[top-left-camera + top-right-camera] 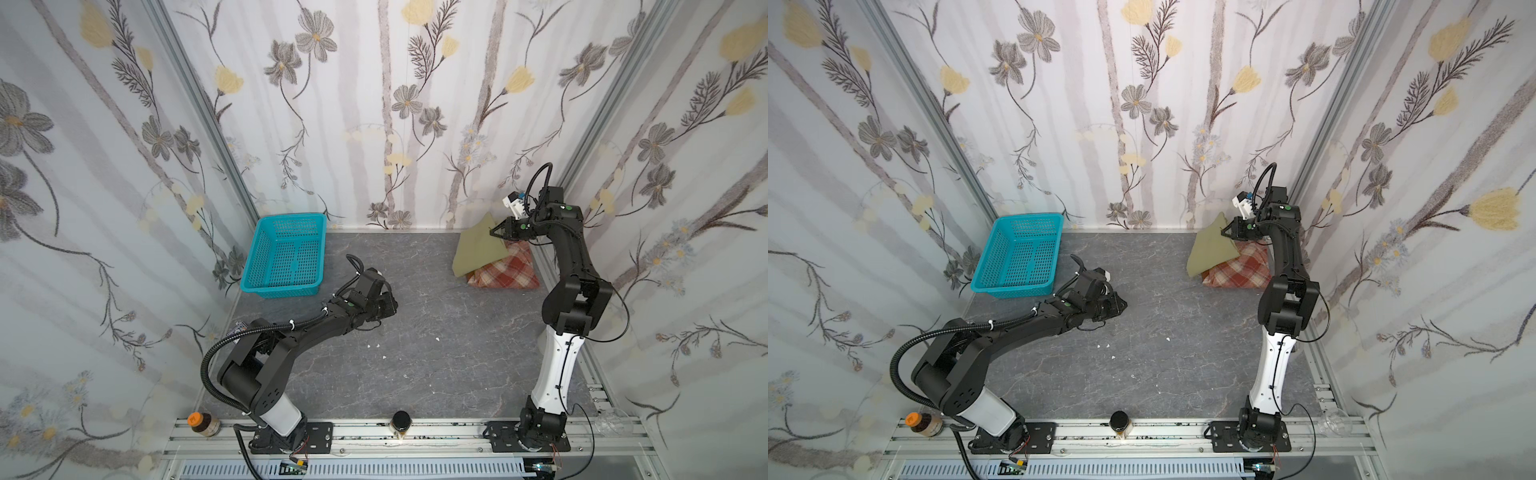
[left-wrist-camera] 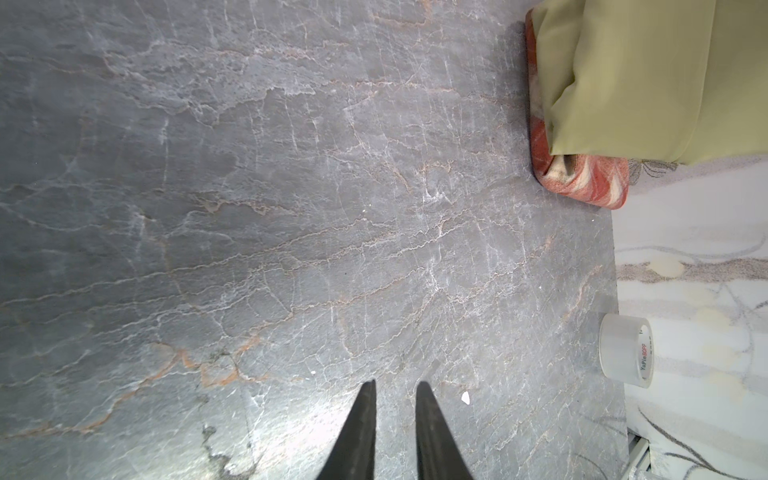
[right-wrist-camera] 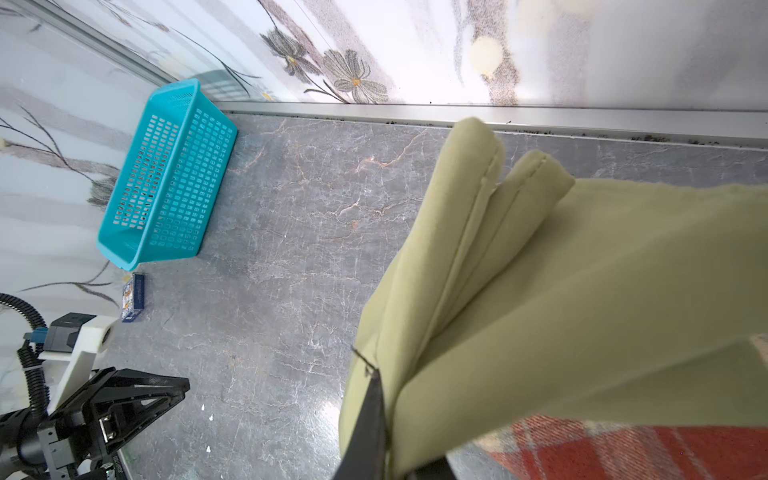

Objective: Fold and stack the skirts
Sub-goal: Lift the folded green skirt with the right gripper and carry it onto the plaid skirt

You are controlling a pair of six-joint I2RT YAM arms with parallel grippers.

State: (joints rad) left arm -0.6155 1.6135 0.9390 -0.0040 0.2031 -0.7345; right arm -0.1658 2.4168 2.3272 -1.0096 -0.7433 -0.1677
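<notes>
cloth of olive skirt (image 1: 478, 253) tight in right gripper (image 1: 493, 233); left gripper (image 2: 395, 388) narrowly apart

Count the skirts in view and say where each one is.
2. The plain olive-green cloth skirt is pinched and partly lifted by the right end effector in the far right corner. The rust-red and cream plaid cloth skirt lies folded under it. None appears hidden.

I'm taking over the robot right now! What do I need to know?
Left gripper: slightly open, empty, above the table.
Right gripper: shut on the olive skirt, holding one edge up.
Skirts: olive skirt rests partly on the folded plaid skirt, far right corner.
Done: both look folded, olive on top.
Left: probably lay the olive flat, then let go.
</notes>
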